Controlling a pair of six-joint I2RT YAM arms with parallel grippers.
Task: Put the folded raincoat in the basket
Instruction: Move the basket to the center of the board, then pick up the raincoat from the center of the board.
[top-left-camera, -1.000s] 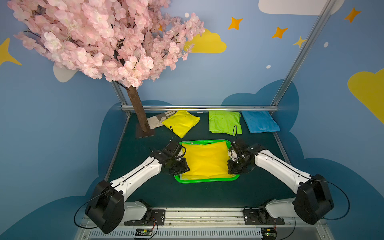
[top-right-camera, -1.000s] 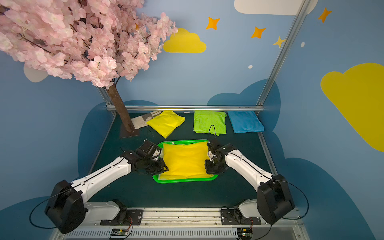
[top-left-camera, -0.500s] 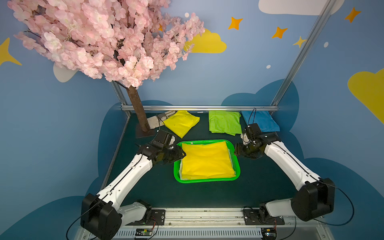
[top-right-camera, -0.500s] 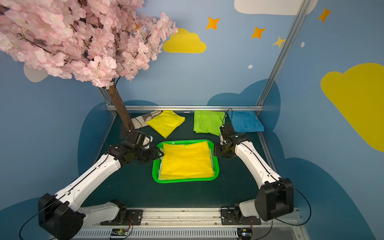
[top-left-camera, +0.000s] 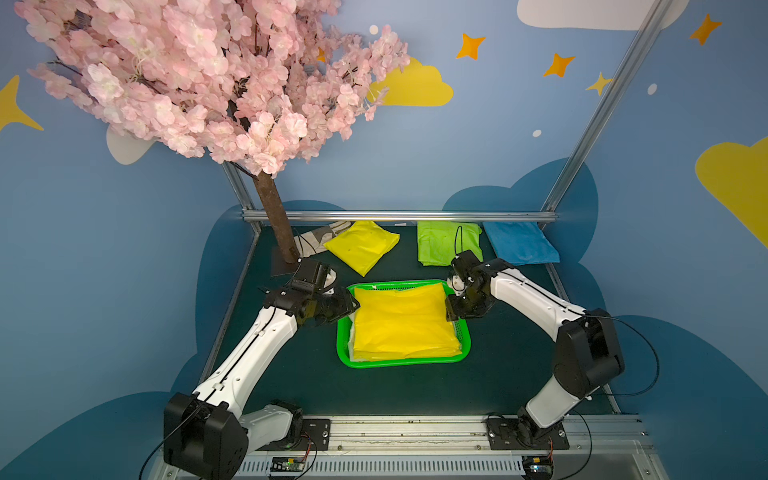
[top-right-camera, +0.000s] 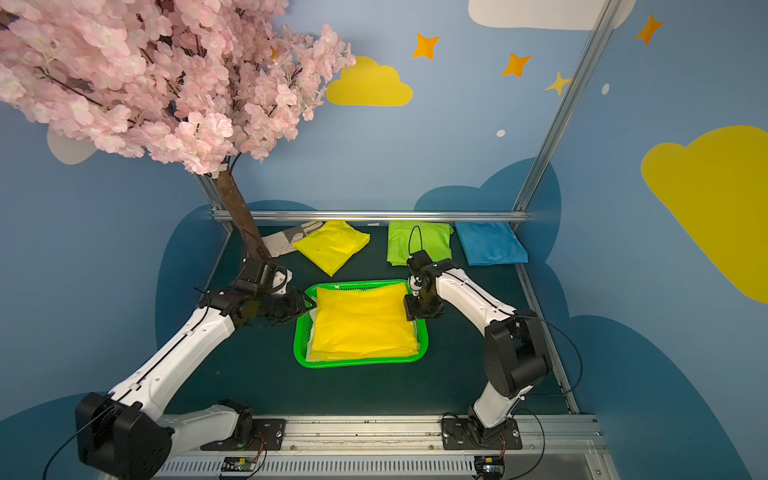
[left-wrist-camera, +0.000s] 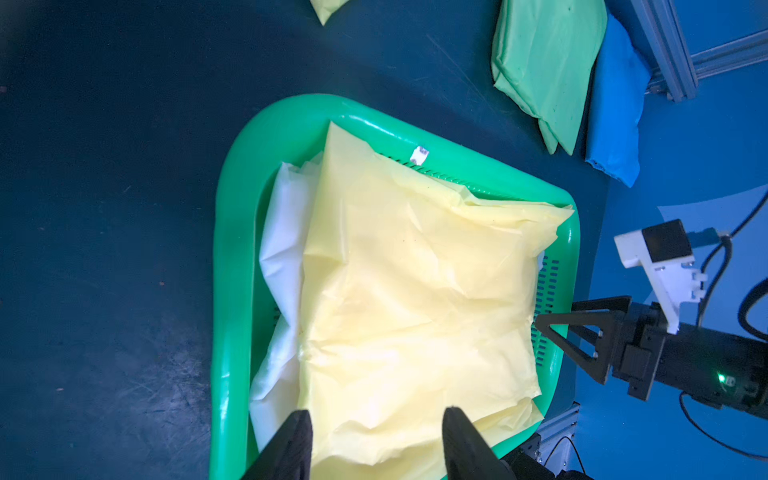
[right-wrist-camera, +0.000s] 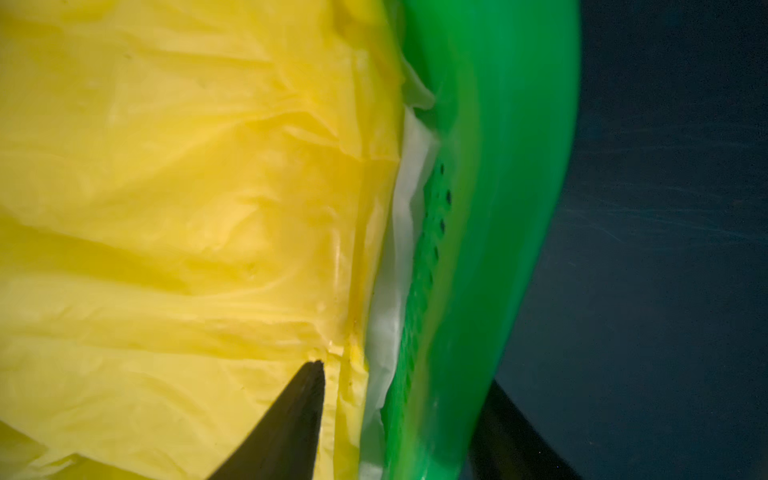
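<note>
Lying between the released left gripper (left-wrist-camera: 376, 417) and released right gripper (right-wrist-camera: 405, 376), the crinkled, glossy yellow folded raincoat (top-left-camera: 403, 324) is seated flat in the perforated, round-cornered green basket (top-left-camera: 341, 345).

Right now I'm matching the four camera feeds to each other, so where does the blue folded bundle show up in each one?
A top view: blue folded bundle at the back right, beside the light green bundle.
A top view: same back right spot.
Left wrist: beyond the basket, right against the light green bundle's far side.
Right wrist: not in it.
Shared landmark: the basket's green rim, visible in all four.
</note>
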